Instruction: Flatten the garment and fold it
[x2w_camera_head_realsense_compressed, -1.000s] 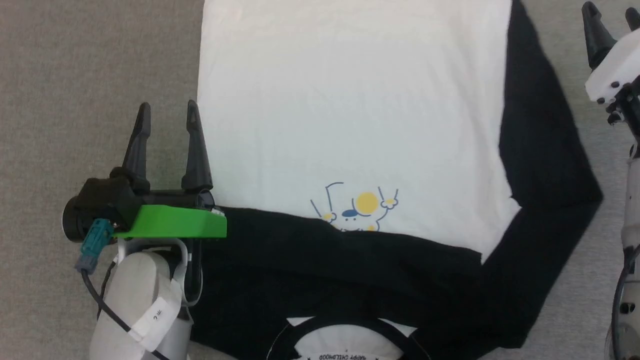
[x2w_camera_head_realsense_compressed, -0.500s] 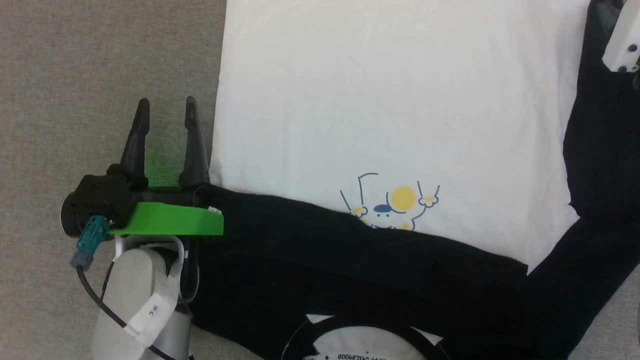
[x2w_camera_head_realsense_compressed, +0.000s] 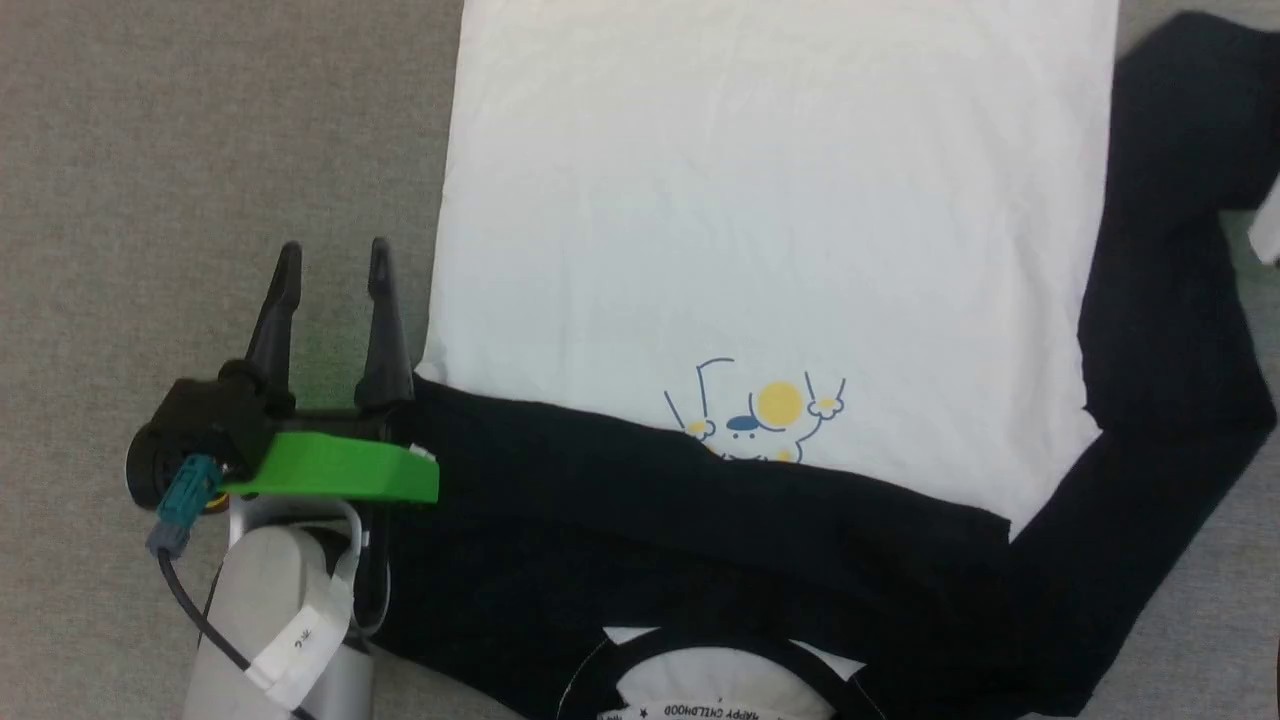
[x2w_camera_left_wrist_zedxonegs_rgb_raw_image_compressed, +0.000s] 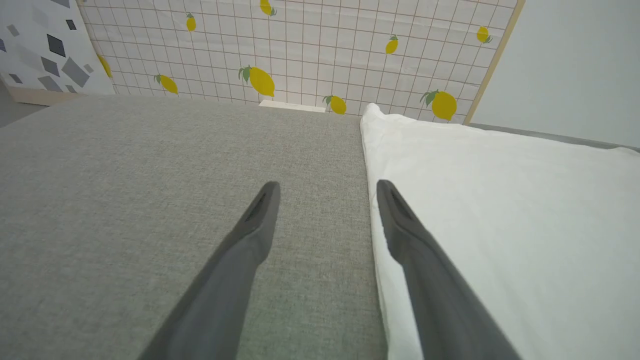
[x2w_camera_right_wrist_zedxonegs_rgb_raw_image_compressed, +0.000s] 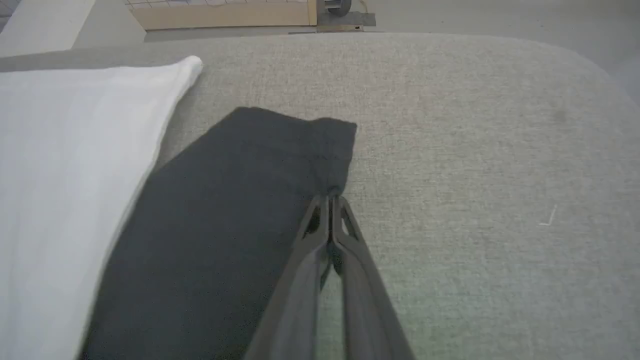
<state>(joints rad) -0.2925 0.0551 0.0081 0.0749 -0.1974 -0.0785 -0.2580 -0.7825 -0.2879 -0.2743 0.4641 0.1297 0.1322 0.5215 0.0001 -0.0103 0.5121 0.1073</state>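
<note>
The garment lies front up on the grey surface, its white body spread flat and the neckband nearest me. One black sleeve is folded across the chest below the cartoon print. The other black sleeve lies bent along the right side. My left gripper stands open just off the garment's left edge, with its fingertips over bare surface beside the white hem. My right gripper is shut, pinching the edge of the black sleeve near its cuff, where the cloth puckers.
The grey cloth-covered surface extends left of the garment and right of the sleeve, ending in a rounded far edge. A lemon-patterned grid wall stands beyond it. A pale part of my right arm shows at the head view's right edge.
My right gripper came down from above the table onto the outstretched sleeve's edge and closed there. The head camera shifted. The left gripper stayed open in place.
</note>
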